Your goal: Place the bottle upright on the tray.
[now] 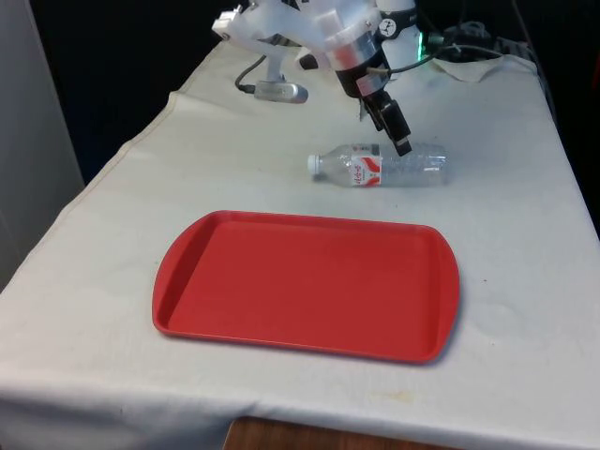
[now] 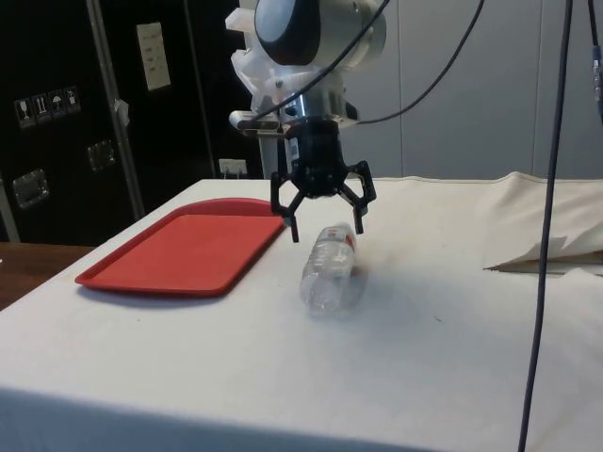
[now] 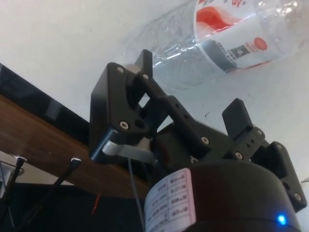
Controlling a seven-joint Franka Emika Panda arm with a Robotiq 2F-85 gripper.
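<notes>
In the front view, a clear plastic bottle with a red-and-white label lies on its side on the white-clothed worktop, its white cap pointing to the front view's left. It rests just beyond the far edge of the red tray, apart from it. The black gripper hangs over the bottle's body, right of the label, tilted.

In the side view, the gripper hovers just above the lying bottle with its jaws spread wide, one finger to each side, not touching it. The tray lies to the left of the bottle, flat on the cloth.

In the wrist view, the gripper has its jaws released, and the bottle lies on the cloth beyond the fingertips, label in sight.
</notes>
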